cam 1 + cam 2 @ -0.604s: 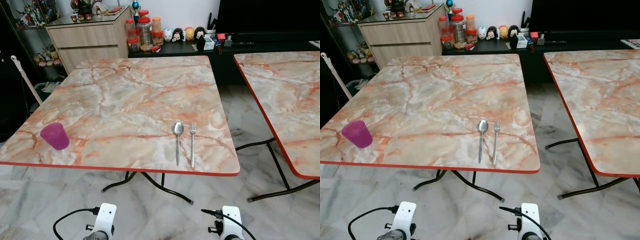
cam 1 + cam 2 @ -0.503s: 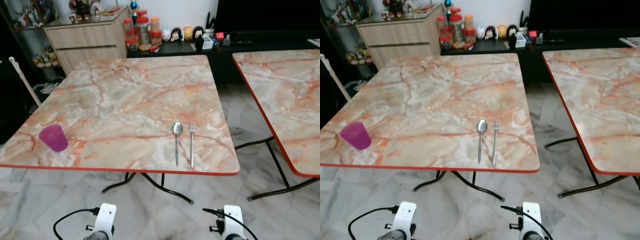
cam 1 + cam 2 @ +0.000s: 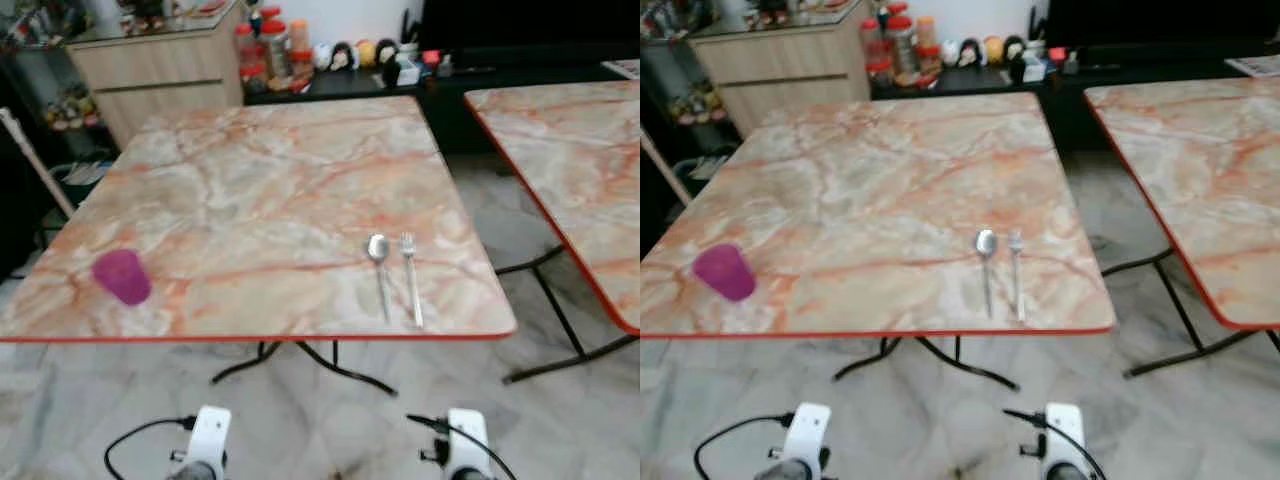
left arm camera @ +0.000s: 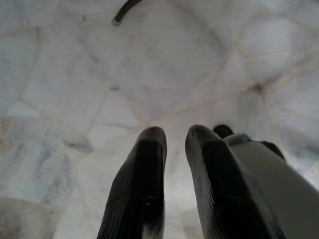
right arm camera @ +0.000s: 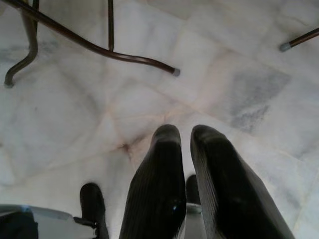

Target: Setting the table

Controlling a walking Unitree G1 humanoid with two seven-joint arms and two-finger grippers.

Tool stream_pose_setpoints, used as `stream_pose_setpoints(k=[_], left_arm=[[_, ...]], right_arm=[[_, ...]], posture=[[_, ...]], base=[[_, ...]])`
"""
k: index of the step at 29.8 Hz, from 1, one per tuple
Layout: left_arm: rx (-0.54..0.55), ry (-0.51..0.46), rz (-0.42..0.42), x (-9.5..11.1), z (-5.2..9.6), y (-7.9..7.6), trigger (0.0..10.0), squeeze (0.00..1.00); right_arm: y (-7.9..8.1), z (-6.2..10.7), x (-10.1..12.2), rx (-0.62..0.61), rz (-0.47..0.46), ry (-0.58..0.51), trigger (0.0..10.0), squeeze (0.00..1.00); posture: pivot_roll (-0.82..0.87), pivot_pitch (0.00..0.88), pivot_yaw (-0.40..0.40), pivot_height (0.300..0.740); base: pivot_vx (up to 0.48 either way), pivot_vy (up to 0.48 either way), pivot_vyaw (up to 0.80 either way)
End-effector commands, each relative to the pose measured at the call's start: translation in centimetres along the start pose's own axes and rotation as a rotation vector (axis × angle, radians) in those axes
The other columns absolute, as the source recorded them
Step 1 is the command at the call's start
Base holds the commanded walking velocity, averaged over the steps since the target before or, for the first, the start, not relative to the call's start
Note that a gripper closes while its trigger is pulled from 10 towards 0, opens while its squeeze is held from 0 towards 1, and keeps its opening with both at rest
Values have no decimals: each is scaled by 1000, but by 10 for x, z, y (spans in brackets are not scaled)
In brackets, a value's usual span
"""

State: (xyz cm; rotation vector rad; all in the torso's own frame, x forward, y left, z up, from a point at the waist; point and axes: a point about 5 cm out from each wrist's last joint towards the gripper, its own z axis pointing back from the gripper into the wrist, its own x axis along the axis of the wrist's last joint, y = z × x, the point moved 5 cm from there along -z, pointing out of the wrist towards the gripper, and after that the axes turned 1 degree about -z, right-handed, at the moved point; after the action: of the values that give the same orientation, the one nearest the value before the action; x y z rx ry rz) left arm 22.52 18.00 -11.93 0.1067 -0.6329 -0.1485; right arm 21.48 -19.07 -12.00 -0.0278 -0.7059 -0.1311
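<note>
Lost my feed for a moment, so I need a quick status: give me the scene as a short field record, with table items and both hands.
table: marble-pattern top, red edge
cup: purple cup, upright, near table's left front corner
cutlery: spoon and fork side by side near right front edge, spoon to the left
second table: to the right
left hand: hangs low over floor, fingers nearly together, empty
right hand: same, empty

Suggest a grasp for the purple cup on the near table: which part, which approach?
Probably the purple cup by its side wall, fingers straddling it, coming in level from the near table edge. It stands upright near that edge with bare tabletop around it. The left gripper hangs closer to that side.
</note>
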Motion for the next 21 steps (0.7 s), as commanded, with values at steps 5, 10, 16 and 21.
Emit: stream_pose_setpoints(k=[5, 10, 16, 21], left_arm=[[30, 7, -27, 0, 0, 15, 10000, 0], [27, 3, -31, 1, 0, 14, 10000, 0], [14, -8, -31, 3, 0, 12, 10000, 0], [7, -16, -32, 6, -1, 10, 10000, 0]], right_arm=[[19, -2, 4, 38, -15, -8, 10000, 0], [20, -2, 3, 38, -18, -6, 10000, 0], [18, -1, 2, 35, -16, -4, 10000, 0], [18, -1, 0, 40, -5, -1, 10000, 0]], posture=[[-52, 0, 100, 740], [-53, 0, 104, 740], [-54, 0, 105, 740], [-54, 0, 102, 740]], base=[[0, 451, 0], [0, 0, 0], [0, 0, 0], [0, 0, 0]])
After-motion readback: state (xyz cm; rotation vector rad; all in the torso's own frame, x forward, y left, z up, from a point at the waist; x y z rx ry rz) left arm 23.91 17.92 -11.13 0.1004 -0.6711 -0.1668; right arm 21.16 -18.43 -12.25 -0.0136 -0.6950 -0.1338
